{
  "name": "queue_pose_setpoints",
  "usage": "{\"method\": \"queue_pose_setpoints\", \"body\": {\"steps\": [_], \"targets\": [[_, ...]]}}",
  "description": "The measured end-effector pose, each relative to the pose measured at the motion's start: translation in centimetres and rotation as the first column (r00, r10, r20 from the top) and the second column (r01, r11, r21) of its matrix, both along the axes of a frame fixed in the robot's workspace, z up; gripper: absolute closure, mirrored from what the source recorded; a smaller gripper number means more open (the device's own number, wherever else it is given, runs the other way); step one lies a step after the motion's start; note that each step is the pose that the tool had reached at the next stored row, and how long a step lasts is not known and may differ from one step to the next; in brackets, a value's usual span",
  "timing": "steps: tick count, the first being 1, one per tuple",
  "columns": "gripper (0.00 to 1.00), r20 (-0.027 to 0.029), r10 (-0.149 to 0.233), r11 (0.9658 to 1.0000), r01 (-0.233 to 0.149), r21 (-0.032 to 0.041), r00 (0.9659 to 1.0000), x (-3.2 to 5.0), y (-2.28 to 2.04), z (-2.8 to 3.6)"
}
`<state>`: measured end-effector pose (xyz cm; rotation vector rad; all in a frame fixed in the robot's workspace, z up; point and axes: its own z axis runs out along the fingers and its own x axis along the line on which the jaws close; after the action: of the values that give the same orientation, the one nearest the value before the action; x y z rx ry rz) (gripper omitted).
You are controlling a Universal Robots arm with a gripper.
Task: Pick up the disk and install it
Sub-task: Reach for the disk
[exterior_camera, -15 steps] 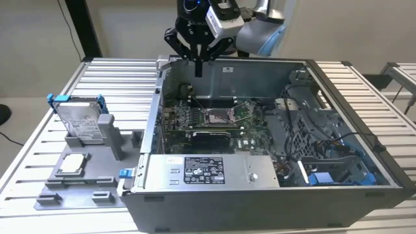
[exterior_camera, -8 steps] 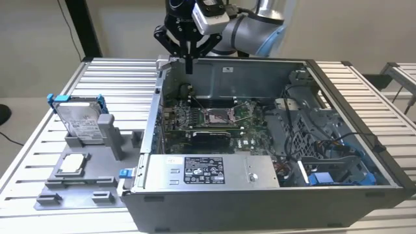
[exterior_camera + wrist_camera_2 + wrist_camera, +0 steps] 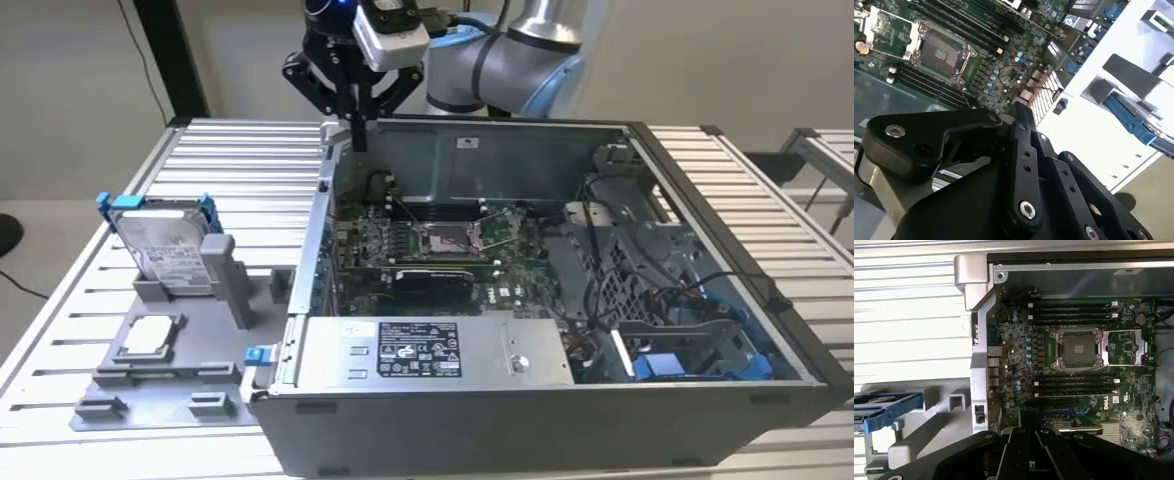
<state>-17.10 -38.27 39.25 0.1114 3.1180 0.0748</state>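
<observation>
gripper (image 3: 358,142): fingers pressed together, holding nothing, above the rim of the open computer case (image 3: 534,420)
disk (image 3: 167,245): upright in a grey stand (image 3: 174,350) on the slatted table (image 3: 240,150), at the exterior view's left of the case, well apart from the gripper
motherboard (image 3: 441,240): exposed inside the case

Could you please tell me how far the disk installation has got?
Nothing looks done yet: the silver-grey metal disk in its blue plastic frame stands upright in the grey holder beside the open computer case. The black pincer hangs shut and empty over the case's far corner on the exterior view's left. Both pickup and installing remain.
</observation>
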Motion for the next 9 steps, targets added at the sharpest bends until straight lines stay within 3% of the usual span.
{"method": "queue_pose_setpoints", "body": {"steps": [9], "targets": [[1.0,0.0,0.0,1.0,0.0,0.0001,1.0,-2.88,0.0,-0.03]]}}
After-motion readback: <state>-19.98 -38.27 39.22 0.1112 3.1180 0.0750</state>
